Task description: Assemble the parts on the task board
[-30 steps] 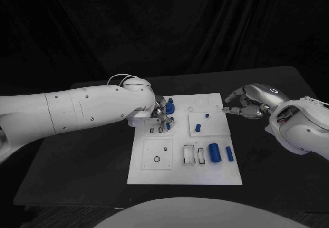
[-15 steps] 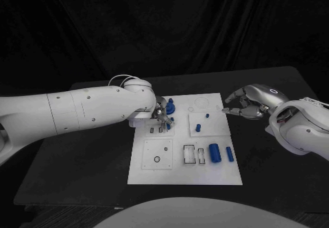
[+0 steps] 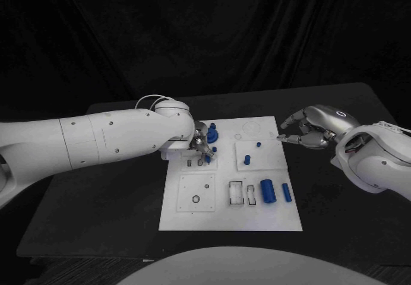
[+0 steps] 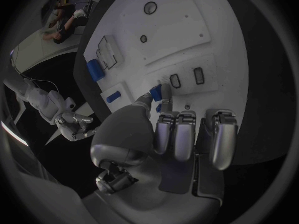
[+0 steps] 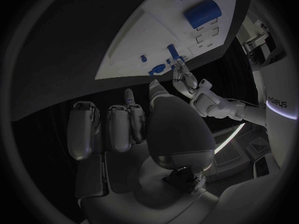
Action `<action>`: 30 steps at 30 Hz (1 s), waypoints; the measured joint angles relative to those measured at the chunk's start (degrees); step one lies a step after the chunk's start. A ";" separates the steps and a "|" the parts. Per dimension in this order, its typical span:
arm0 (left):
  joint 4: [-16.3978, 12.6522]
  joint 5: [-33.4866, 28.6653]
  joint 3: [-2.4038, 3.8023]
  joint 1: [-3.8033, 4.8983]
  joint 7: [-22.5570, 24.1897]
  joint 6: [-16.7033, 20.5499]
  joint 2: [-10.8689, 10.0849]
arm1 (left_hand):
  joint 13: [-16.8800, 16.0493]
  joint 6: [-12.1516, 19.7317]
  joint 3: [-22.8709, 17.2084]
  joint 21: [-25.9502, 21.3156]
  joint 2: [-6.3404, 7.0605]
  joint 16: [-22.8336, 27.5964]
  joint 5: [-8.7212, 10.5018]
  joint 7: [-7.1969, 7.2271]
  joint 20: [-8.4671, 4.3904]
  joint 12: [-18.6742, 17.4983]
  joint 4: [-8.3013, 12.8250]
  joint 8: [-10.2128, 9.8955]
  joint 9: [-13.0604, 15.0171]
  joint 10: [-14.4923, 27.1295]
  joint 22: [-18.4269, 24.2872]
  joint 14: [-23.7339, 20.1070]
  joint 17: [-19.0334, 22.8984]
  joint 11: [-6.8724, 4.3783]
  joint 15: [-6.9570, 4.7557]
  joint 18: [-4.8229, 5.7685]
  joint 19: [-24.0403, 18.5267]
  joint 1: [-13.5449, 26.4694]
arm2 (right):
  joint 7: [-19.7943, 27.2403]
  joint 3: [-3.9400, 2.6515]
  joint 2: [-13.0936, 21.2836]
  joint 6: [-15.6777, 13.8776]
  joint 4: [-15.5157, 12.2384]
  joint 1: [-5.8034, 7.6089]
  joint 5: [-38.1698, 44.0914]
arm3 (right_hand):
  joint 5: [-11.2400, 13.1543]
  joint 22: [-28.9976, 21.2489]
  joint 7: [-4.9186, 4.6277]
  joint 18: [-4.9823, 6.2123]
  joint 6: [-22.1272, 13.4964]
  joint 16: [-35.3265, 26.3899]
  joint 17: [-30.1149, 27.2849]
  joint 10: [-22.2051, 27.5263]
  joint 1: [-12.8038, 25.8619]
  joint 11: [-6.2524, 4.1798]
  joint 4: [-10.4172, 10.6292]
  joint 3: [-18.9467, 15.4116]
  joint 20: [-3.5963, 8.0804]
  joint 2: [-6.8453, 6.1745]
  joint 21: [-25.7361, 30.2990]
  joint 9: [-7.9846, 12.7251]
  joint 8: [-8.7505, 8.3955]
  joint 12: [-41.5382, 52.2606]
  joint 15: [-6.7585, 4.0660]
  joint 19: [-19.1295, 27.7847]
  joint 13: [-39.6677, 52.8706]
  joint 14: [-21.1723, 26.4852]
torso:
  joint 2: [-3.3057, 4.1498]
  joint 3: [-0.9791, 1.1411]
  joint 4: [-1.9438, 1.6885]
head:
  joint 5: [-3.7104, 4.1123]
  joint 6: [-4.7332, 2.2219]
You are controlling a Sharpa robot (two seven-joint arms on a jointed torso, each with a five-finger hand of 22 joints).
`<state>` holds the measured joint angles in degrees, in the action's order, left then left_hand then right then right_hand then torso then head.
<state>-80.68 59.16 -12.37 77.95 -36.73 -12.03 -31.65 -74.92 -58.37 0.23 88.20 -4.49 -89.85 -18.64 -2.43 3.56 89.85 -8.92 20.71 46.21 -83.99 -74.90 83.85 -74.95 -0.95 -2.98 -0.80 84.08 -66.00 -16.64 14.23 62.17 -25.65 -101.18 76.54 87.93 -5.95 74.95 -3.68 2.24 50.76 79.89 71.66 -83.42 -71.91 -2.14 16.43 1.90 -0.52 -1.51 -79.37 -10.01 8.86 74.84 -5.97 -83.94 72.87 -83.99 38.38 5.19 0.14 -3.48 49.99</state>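
head: my left hand (image 3: 199, 144) covers a blue part (image 3: 211, 132) at the task board (image 3: 231, 219) far-left, grip hidden; my right hand (image 3: 310, 132) beside board's right edge, fingers curled, empty | left wrist: thumb and finger pinch a blue part (image 4: 156, 92) over the slots | right wrist: fingers curled in, nothing held | vs 1 s ago: no visible change

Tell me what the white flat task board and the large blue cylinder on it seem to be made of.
White flat task board: probably plastic, matte; even white surface with cleanly cut recesses. Large blue cylinder: likely plastic too, smooth; uniform blue colour with a soft highlight. Neither is certain from looks alone.
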 measured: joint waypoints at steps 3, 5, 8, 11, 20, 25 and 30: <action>0.00 0.00 0.01 -0.02 0.02 0.01 0.01 | 0.00 -0.08 -0.86 0.00 0.24 0.00 -0.42 0.09 0.00 0.00 0.56 -0.14 0.31 0.07 0.00 0.21 0.00 -0.07 -0.21 0.00 0.00 -0.24 | 0.03 0.00 -0.04 0.00 0.06 -0.08 -0.03 | 0.00 0.00 0.00 0.00 0.00 0.00 -0.10 0.21 0.00 0.21 0.00 0.00 0.00 0.00 0.24 0.00 0.00 0.00 0.00 0.00 -0.01 0.00 | 0.00 0.00 0.00 | 0.04 0.00; -0.01 0.00 0.01 -0.02 0.03 0.03 0.01 | 0.01 -0.10 -1.52 0.00 0.32 0.00 -0.89 0.11 -0.21 0.00 0.88 -0.32 0.51 0.07 0.00 0.20 0.00 -0.07 -0.20 0.01 -0.21 -0.32 | 0.06 0.00 -0.09 0.00 0.12 -0.12 -0.05 | 0.00 -0.01 0.00 0.00 0.00 0.00 -0.10 0.21 0.00 0.21 0.00 0.00 0.00 0.00 0.24 0.00 0.00 0.00 0.00 0.00 -0.03 0.00 | -0.01 0.01 0.00 | 0.10 0.00; -0.04 0.01 0.01 -0.03 0.05 0.06 -0.01 | 0.01 -0.29 -2.13 0.00 0.53 0.00 -1.11 0.28 -0.21 0.00 1.22 -0.53 0.72 0.07 0.00 0.20 0.01 -0.07 -0.20 0.01 -0.21 -0.52 | 0.11 0.00 -0.17 0.00 0.22 -0.21 -0.07 | 0.00 -0.01 0.00 0.00 0.00 0.00 -0.10 0.21 0.00 0.21 0.00 0.00 0.00 0.00 0.24 0.01 0.00 0.00 0.00 0.00 -0.09 0.00 | -0.01 0.01 0.00 | 0.12 0.00; -0.09 0.01 0.01 -0.04 0.05 0.09 -0.11 | 0.01 -0.28 -2.67 0.00 0.54 0.00 -1.38 0.28 -0.21 0.00 1.44 -0.53 0.94 -0.14 0.00 0.21 0.01 -0.28 -0.20 0.00 -0.21 -0.51 | 0.15 0.00 -0.22 0.00 0.33 -0.28 -0.09 | 0.00 -0.01 0.00 0.00 0.00 -0.01 -0.14 0.21 0.00 0.21 0.00 0.00 0.00 0.00 0.24 -0.01 0.00 0.00 0.00 0.00 -0.11 0.00 | -0.02 0.01 0.00 | 0.19 0.00; -0.64 0.01 0.01 -0.04 -0.01 0.52 -1.15 | 0.01 -0.70 -5.35 0.00 1.07 0.00 -2.86 0.68 -0.42 0.00 2.35 -1.19 1.64 0.06 -0.04 0.20 0.02 -0.48 -0.61 0.01 0.00 -1.02 | 0.29 0.00 -0.21 0.01 0.44 -0.50 -0.11 | 0.00 -0.01 -0.21 0.00 0.21 -0.01 -0.21 0.21 -0.04 0.21 0.00 0.00 0.00 0.03 0.24 -0.04 0.00 -0.23 0.00 0.00 -0.19 0.00 | -0.03 0.01 -0.02 | 0.17 0.00; -1.25 0.01 0.01 -0.04 -0.09 0.94 -2.07 | 0.01 -0.71 -6.10 0.00 1.07 0.00 -3.33 0.67 -0.41 0.00 2.39 -1.43 1.89 0.06 -0.04 0.20 0.02 -0.48 -0.61 0.01 0.00 -1.02 | 0.36 0.00 -0.08 0.01 0.46 -0.68 -0.17 | 0.00 -0.02 -0.21 0.00 0.21 -0.01 -0.27 0.21 -0.26 0.21 0.00 0.00 0.00 0.25 0.24 -0.04 0.00 -0.23 0.00 0.00 -0.20 0.00 | -0.03 0.01 -0.03 | 0.03 0.00; -1.83 0.01 0.01 -0.04 -0.26 1.36 -3.12 | 0.01 -0.71 -6.70 0.00 1.31 0.00 -3.45 0.67 -0.62 0.00 2.30 -1.44 2.07 0.06 -0.04 0.20 0.02 -0.48 -0.60 0.00 -0.21 -0.78 | 0.42 0.00 -0.02 0.01 0.48 -0.77 -0.26 | 0.00 -0.02 -0.21 0.00 0.21 -0.01 -0.27 0.21 -0.41 0.21 0.00 0.00 0.00 0.40 0.49 -0.04 0.00 -0.22 0.00 0.00 -0.20 0.00 | -0.03 -0.01 -0.04 | -0.18 0.00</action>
<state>-82.51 59.18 -12.36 77.91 -36.99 -10.66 -34.77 -74.91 -59.08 -6.47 88.20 -3.18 -89.85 -22.09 -1.77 2.94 89.85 -6.62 19.27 48.28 -83.92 -74.94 84.05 -74.92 -1.43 -3.58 -0.79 83.87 -66.77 -16.22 14.24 62.15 -25.64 -100.70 75.77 87.67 -5.95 74.93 -3.89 2.24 50.97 79.88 71.39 -83.21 -72.32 -1.93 16.43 1.90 -0.52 -1.10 -78.88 -10.05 8.86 74.62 -5.97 -83.94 72.67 -83.99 38.35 5.19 0.10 -3.66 49.99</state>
